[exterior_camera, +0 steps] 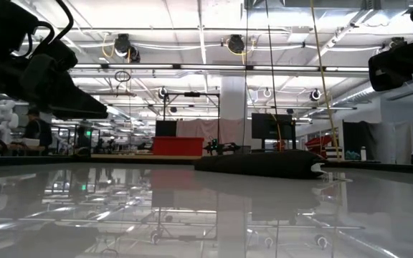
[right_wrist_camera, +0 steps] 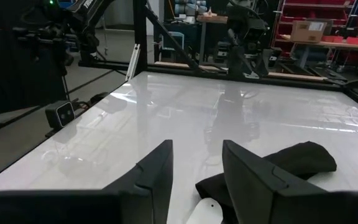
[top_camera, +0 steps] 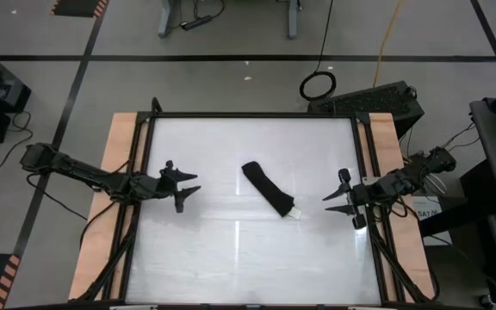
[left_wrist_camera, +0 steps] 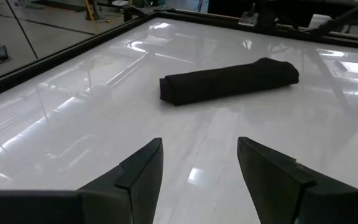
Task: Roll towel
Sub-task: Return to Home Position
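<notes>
The black towel [top_camera: 268, 189] lies rolled into a long bundle near the middle of the white tabletop, slanting from far left to near right. Its small white tag [top_camera: 298, 213] sticks out at the near right end. It also shows in the left wrist view [left_wrist_camera: 229, 81], the right wrist view [right_wrist_camera: 277, 169] and the low view [exterior_camera: 260, 164]. My left gripper [top_camera: 190, 185] hovers open at the table's left side, its fingers pointing at the towel. My right gripper [top_camera: 337, 202] hovers open at the right side, just beyond the tag end. Neither touches the towel.
Wooden side boards [top_camera: 116, 172] and a black frame [top_camera: 257, 115] border the tabletop. Free white surface lies all around the towel. Beyond the far edge, a coiled cable [top_camera: 317, 84] lies on the floor and a dark box [top_camera: 377, 97] sits by the far right corner.
</notes>
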